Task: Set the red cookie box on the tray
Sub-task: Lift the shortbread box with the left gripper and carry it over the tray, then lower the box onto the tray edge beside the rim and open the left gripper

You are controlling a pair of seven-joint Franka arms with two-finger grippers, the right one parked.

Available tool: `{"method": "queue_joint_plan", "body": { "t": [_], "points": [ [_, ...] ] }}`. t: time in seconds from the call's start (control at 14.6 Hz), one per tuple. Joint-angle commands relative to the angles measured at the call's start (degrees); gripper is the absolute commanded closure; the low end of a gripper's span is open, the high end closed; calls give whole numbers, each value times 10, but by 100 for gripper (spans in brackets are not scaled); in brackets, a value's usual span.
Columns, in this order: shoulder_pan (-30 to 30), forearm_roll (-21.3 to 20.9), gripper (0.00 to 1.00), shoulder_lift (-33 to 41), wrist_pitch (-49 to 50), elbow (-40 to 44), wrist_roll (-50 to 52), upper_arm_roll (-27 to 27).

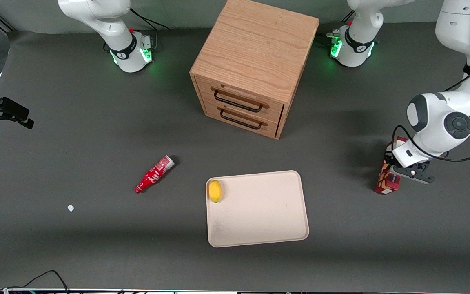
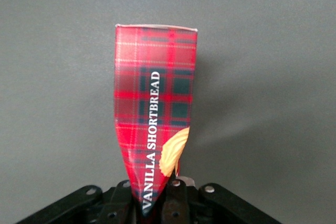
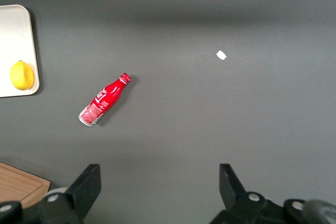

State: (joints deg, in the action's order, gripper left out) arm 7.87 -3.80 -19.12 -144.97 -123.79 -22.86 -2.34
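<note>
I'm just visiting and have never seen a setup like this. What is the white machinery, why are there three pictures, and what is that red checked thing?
The white machines are robot arms bolted to a grey table. One picture looks down from the front; the other two come from cameras on the arms' wrists. The working arm's gripper is shut on the red cookie box, a plaid shortbread carton standing toward that arm's end of the table. It is meant for the beige tray, where a lemon already lies. A red bottle lies on its side beside the tray, and a wooden two-drawer cabinet stands farther from the front camera.
</note>
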Motion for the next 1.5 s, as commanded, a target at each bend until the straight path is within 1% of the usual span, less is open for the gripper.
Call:
{"method": "queue_joint_plan", "body": {
  "t": [0.0,0.21,0.34,0.48,0.68,0.89,0.96,1.03,1.16,1.3,1.44],
  "points": [
    [-7,1,100,43,92,43,27,2],
    [-28,3,100,47,213,142,84,-6],
    [-36,14,100,40,288,218,152,-32],
    [-49,33,100,12,353,308,233,-56],
    [-84,37,100,-51,411,427,339,-79],
    [-122,44,100,-128,406,506,459,-111],
    [-138,42,100,-157,393,532,488,-115],
    [-152,39,100,-177,378,546,495,-115],
    [-165,29,100,-206,335,548,496,-115],
    [-188,-6,100,-239,296,545,501,-114],
    [-200,-23,100,-266,267,544,527,-114]
  ]
}}
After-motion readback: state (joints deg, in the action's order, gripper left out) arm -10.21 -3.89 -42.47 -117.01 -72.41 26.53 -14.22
